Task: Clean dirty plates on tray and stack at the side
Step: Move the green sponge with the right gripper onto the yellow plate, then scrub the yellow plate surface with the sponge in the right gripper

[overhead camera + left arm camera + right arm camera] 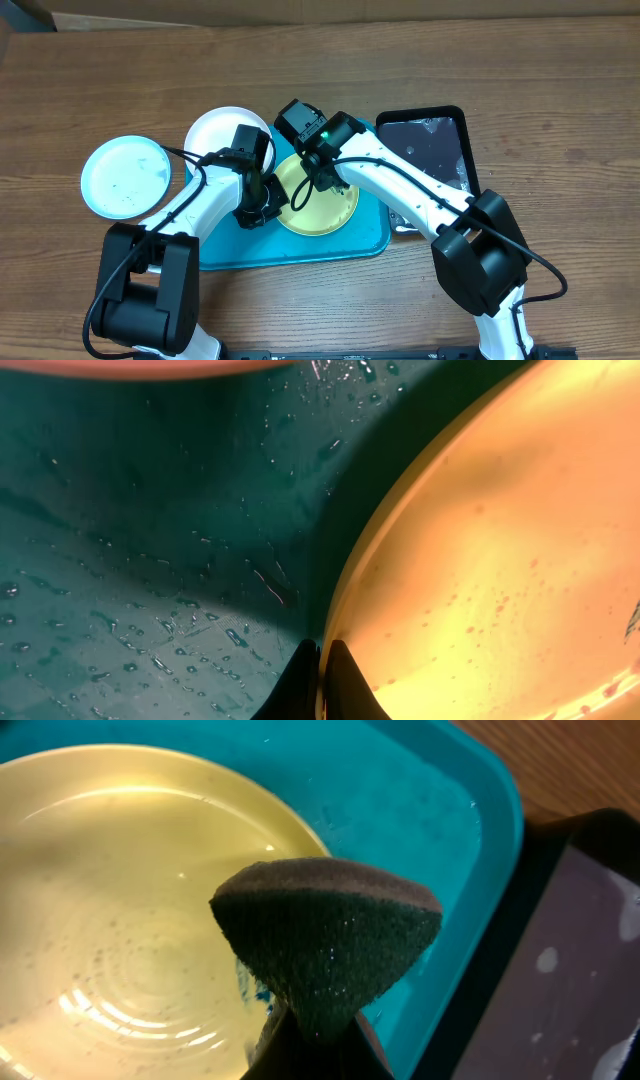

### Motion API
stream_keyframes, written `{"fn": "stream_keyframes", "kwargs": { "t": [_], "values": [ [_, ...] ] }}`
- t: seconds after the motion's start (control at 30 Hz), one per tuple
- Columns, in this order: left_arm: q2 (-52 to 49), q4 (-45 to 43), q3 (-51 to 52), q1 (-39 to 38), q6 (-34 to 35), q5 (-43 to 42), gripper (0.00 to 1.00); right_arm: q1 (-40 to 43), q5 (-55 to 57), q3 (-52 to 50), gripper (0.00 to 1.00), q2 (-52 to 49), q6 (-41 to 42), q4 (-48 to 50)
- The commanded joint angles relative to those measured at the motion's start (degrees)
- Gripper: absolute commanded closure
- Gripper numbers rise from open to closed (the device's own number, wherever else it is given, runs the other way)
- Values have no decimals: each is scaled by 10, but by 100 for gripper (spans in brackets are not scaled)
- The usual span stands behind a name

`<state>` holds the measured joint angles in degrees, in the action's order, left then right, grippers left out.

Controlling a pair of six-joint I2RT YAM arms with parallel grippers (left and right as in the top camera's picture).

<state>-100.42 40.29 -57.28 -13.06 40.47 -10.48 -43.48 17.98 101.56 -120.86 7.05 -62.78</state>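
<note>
The yellow plate lies on the teal tray. My left gripper is shut on its left rim; in the left wrist view the fingers pinch the plate's edge over the wet tray. My right gripper is shut on a dark green sponge held over the yellow plate, near a small blue smear. The white plate sits at the tray's back left corner. The pale mint plate lies on the table to the left.
A black tray with wet patches stands right of the teal tray, also in the right wrist view. Bare wooden table surrounds everything. Water drops cover the teal tray's floor.
</note>
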Motion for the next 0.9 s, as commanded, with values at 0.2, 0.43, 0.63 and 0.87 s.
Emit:
{"fn": "stream_keyframes", "kwargs": {
  "t": [0.2, 0.43, 0.63, 0.87],
  "values": [
    [-2, 3, 5, -2, -17, 8, 96, 2, 1, -19, 96, -2, 7, 25],
    [-2, 2, 5, -2, -17, 8, 96, 3, 5, -79, 96, -2, 7, 87],
    [-2, 2, 5, -2, -17, 8, 96, 5, 15, -102, 96, -2, 7, 111],
    [-2, 2, 5, -2, -17, 8, 96, 5, 15, -135, 96, -2, 7, 149]
  ]
}}
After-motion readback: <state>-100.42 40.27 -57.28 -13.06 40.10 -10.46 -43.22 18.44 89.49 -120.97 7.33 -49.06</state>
